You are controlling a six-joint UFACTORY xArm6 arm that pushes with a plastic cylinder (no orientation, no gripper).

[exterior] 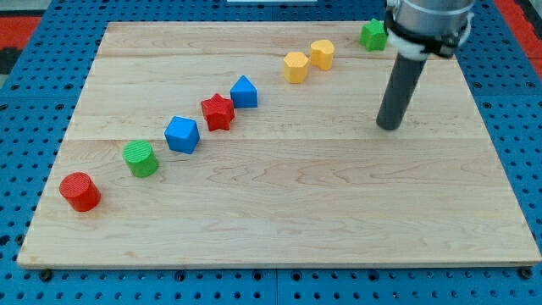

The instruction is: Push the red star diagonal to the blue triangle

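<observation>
The red star lies a little left of the board's middle, touching or nearly touching the blue triangle, which sits up and to its right. My tip rests on the board at the view's right, far to the right of both blocks, touching no block. The dark rod rises from it to the arm at the view's top right.
A blue cube, a green cylinder and a red cylinder run down to the left. Two yellow blocks and a green block lie toward the top right. The wooden board sits on a blue pegboard.
</observation>
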